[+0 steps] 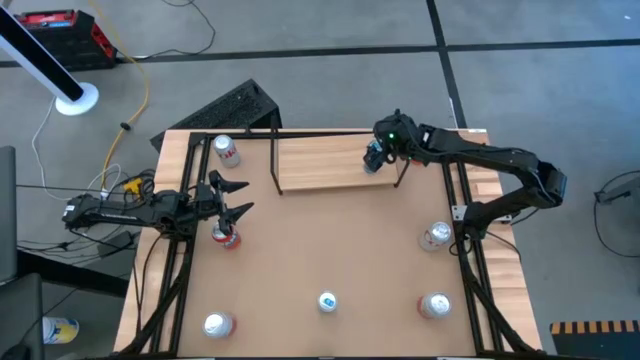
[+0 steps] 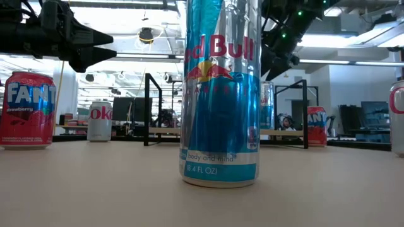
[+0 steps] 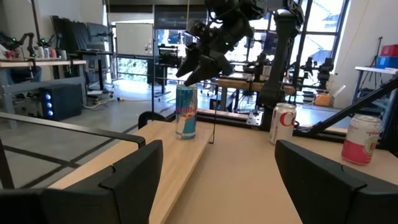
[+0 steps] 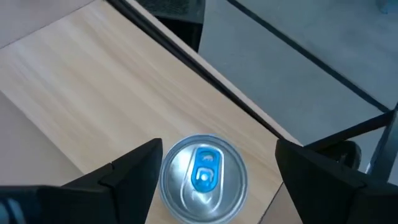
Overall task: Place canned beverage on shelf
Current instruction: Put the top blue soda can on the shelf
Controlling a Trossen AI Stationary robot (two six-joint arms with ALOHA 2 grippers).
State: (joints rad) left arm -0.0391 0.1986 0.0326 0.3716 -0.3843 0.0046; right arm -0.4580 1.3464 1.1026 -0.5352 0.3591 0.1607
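Observation:
A blue-and-silver canned beverage (image 3: 186,112) stands upright on its base at the right end of the shelf (image 1: 325,165), a light-wood plank with black rod uprights. My right gripper (image 4: 217,152) hovers open just above it. Its fingers stand on either side of the can's top (image 4: 203,177) and touch nothing. In the left wrist view the right gripper (image 3: 200,65) shows clear of the can's rim. My left gripper (image 1: 238,197) waits open over the table's left side, roughly level, with nothing between its fingers.
Several other cans stand about the table: one at the far left (image 1: 225,150), a red one (image 1: 227,237) below my left gripper, a tall blue one (image 2: 221,94) near the front edge, and others at the right (image 1: 436,236). Black frame rails (image 1: 465,215) run along both sides.

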